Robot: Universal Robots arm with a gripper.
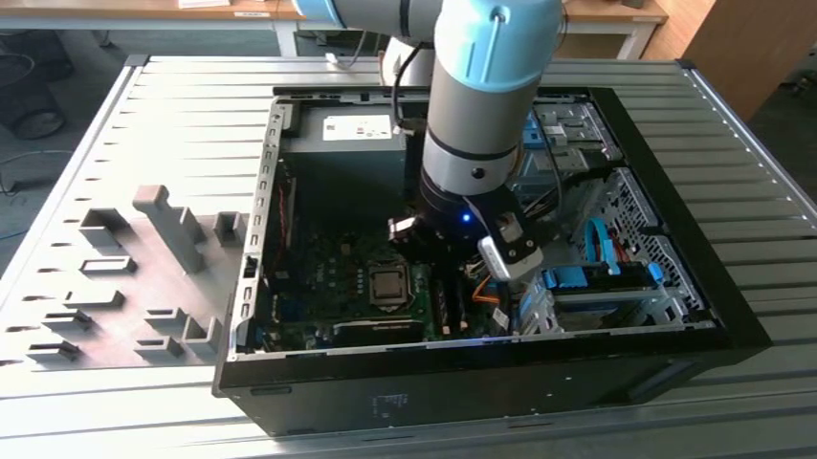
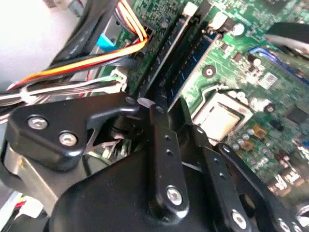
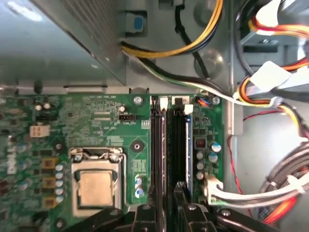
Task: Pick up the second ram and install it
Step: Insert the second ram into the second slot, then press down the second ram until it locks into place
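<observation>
Down inside the open computer case point(image 1: 715, 316), the arm point(image 1: 479, 105) reaches straight in from above, and its gripper point(image 1: 447, 277) sits low over the green board point(image 3: 96, 121), just beside the processor socket point(image 3: 96, 186). In the first wrist view the two black fingers point(image 3: 145, 217) straddle a dark memory stick, the second ram point(image 3: 158, 145), which stands on edge in its slot; they are still partly open around its near end. A twin stick point(image 3: 179, 145) stands parallel, just beside it, with only a thin gap between the two. In the second wrist view the same pair runs away from the fingers point(image 2: 164, 145) toward the top edge of the picture.

Room is tight here. The socket's metal frame lies close on one side of the slots, and small capacitors point(image 3: 205, 162) plus a white plug point(image 3: 210, 183) crowd the other. Yellow and black cables point(image 3: 183, 48) arch over the far end of the slots, near the case wall. In the exterior view, the grey fixture blocks point(image 1: 166, 229) sit outside the case on the slatted table point(image 1: 766, 201), to that view's left, well apart from the arm.
</observation>
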